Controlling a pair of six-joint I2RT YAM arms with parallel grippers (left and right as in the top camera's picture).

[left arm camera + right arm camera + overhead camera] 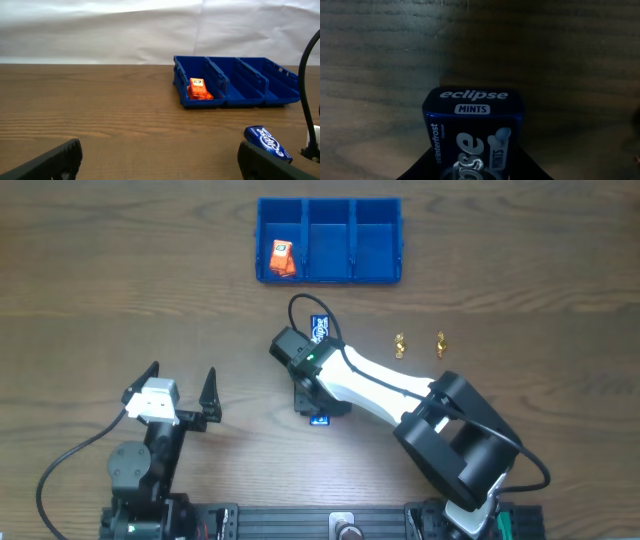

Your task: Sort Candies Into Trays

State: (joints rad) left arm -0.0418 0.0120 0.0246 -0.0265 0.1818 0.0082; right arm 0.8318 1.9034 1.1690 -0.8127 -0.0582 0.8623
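Brown wooden worktop [100, 300], viewed from above. My right claw [318, 402] sits at centre, pinching a blue mint tin [474, 130] by its sides, fingers pressed against it. A second mint tin [320, 328] lies at 12 o'clock from that claw, and two gold candies [400, 343] lie at 2 o'clock. The blue tray [330, 279] stands at the worktop's 12 o'clock, with an orange candy [283, 259] in its left compartment. My left claw [181, 378] is at 8 o'clock, spread wide and holding nothing.
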